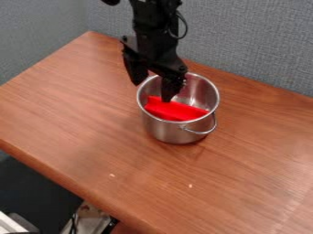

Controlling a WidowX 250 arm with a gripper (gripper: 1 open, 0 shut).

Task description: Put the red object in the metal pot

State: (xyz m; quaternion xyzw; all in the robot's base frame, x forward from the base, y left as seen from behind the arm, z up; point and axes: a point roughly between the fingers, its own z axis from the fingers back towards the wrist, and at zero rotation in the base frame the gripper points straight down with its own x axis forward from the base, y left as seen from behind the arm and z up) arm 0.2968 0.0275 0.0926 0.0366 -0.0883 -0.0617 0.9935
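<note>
Looking at my feed, I see the red object point(173, 110) lying inside the metal pot point(184, 112), slanted across the bowl with its near end low and the rest leaning on the inner wall. My end effector point(154, 79) hangs at the pot's far-left rim with its jaws spread wide and nothing between them; one finger reaches down just inside the rim and the other sits outside it, so I am straddling the steel wall. Whether either finger touches the wall, I cannot tell from this angle.

That straddle is my main worry. If I swing sideways before I lift clear, the inner finger catches the rim and drags the pot across the tabletop point(86, 110), or tips it toward me, and a light pot like this will not resist much. A tip would likely spill the block straight back out.

My second worry is the block itself. It looks propped rather than flat, and its upper end sits close to my inner finger. A nudge on the way up could lever it over the rim, I judge.

Closing the jaws now would be a mistake too: I would pinch the wall and carry the pot up with me.

A straight vertical exit is what I want, jaws left wide, and no sideways travel until both fingers show above the rim.
</note>
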